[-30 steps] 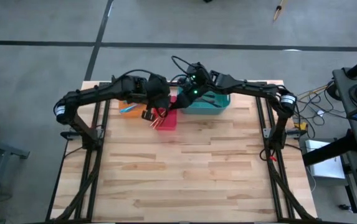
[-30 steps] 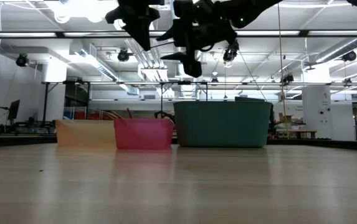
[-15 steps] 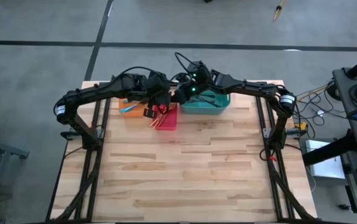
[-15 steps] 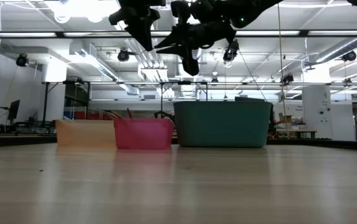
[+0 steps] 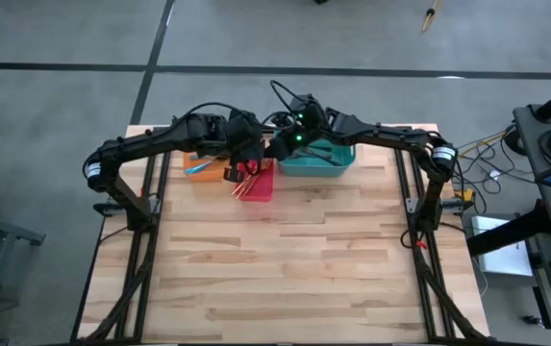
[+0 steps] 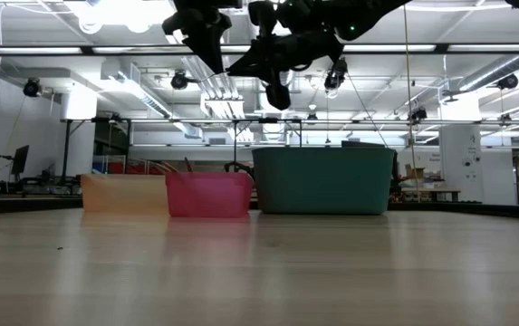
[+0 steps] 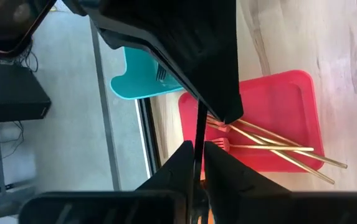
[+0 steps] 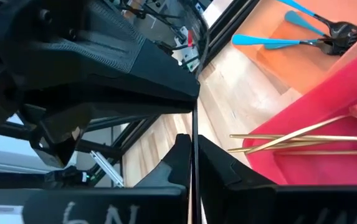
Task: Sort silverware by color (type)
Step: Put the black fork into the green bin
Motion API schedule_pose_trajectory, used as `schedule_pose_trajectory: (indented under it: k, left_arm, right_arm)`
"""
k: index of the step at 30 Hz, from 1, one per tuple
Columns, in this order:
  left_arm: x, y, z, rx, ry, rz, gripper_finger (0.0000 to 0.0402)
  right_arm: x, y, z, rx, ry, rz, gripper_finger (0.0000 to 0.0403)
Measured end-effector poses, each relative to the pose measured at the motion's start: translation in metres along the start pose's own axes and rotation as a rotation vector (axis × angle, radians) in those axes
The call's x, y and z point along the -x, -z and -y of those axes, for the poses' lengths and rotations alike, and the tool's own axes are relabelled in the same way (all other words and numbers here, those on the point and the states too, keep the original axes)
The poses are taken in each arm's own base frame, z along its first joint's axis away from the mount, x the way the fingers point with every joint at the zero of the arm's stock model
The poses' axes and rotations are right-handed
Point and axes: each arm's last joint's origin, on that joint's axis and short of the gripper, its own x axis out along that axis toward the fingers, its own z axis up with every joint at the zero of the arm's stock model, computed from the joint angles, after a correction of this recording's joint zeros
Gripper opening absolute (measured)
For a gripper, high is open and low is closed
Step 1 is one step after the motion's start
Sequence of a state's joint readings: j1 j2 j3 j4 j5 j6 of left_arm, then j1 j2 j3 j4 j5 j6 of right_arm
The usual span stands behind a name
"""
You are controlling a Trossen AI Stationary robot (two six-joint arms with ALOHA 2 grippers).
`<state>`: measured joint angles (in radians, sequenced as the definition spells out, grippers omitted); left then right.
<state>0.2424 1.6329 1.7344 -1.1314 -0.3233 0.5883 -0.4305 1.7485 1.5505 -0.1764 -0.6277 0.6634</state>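
High above the bins my two grippers meet tip to tip. A slim dark grey fork [image 7: 198, 127] runs between them, seen as a thin rod [image 8: 194, 93] in both wrist views. My left gripper [image 5: 253, 160] and my right gripper [image 5: 272, 151] are both shut on it, above the red bin [image 5: 259, 183]. Three gold forks [image 7: 271, 146] lie in the red bin. Blue-handled forks [image 8: 290, 37] lie in the orange bin [image 5: 201, 165]. A dark fork [image 7: 161, 73] lies in the teal bin [image 5: 318, 159]. My left gripper pinches one end of the dark fork [image 7: 197, 155] between its two fingers. The fork runs straight on from the fingertips toward my right gripper, clear of the bins. My right gripper pinches the fork's other end [image 8: 194, 146] between its two fingers, coming from the table's right. Which end is the tines does not show.
The three bins stand in a row at the table's far edge: orange on the left, red in the middle, teal [image 6: 322, 181] on the right. The bare wooden tabletop [image 5: 285, 259] stretches from the bins to the near edge.
My right gripper has moved a little toward my left gripper and has shut on the free end of the dark fork. The left gripper has stayed in place with the fork, high above the red bin.
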Motion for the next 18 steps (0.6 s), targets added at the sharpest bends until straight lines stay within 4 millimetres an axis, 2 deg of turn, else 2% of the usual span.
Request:
schedule_pose_trajectory:
  k: [6,9,18]
  left_arm:
    - [0.001,0.003,-0.005,0.044,0.044,0.043,0.0050]
    - [0.007,0.010,-0.016,0.103,0.073,0.121,0.0072]
    - [0.030,0.042,-0.054,0.233,-0.051,0.201,0.0128]
  right_arm:
    - [0.006,-0.004,0.007,-0.052,-0.009,-0.008,0.0009]
    - [0.012,-0.008,0.013,-0.095,-0.005,-0.005,0.0009]
    - [0.027,-0.015,0.032,-0.169,0.048,-0.006,0.0008]
